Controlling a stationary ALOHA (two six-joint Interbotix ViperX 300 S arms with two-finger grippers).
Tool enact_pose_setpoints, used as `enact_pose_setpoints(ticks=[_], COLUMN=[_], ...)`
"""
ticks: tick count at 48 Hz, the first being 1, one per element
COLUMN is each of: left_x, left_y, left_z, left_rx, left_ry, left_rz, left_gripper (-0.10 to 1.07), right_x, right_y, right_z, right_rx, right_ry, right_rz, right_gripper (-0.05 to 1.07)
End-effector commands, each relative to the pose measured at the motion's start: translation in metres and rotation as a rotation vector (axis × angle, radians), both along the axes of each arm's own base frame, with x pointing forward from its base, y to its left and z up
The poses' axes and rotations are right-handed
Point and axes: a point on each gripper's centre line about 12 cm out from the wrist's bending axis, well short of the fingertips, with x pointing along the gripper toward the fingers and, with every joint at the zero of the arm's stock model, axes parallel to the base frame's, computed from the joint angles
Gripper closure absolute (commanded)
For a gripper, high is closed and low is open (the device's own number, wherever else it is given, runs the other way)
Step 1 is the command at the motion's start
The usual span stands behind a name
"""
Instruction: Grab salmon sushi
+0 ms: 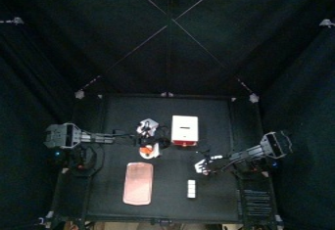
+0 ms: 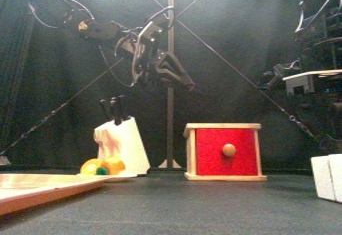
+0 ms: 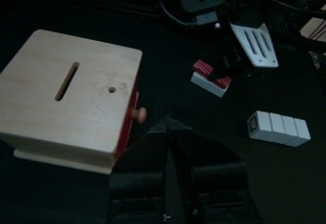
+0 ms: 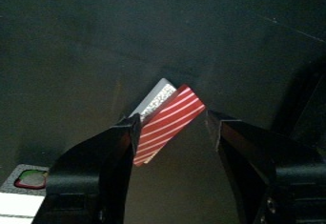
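Observation:
The salmon sushi, a small piece striped red and white, sits between the jaws of my right gripper, which is open around it. In the left wrist view the same piece shows beside the box, with the right gripper's black fingers by it. In the top view my right gripper is right of the table's middle. My left gripper hovers over the box with its jaws part open and empty; it also shows in the top view.
A wooden box with a slotted top and a red front stands mid-table. A white knife block near yellow and orange fruit stands left of it. A pink tray lies front left. White blocks lie front right.

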Motion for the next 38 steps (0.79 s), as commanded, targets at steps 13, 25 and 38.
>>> enact_pose_setpoints(ticks=[13,25,38], left_x=[0.002,0.003,0.003], left_y=[0.002,0.002,0.006], left_z=[0.007,0.005,0.004], left_rx=[0.006,0.005,0.004], left_ry=[-0.024,-0.019,-0.018], left_rz=[0.0,0.0,0.01], left_gripper=[0.54,0.54,0.54], right_x=[-0.005,-0.016,-0.024], right_y=[0.006,0.014,0.014], right_z=[0.0,-0.003,-0.02], right_rx=[0.013,0.004,0.045], right_ry=[-0.066,-0.173,-0.203], right_rz=[-0.146,-0.195,-0.2], right_gripper=[0.12,0.13,0.13])
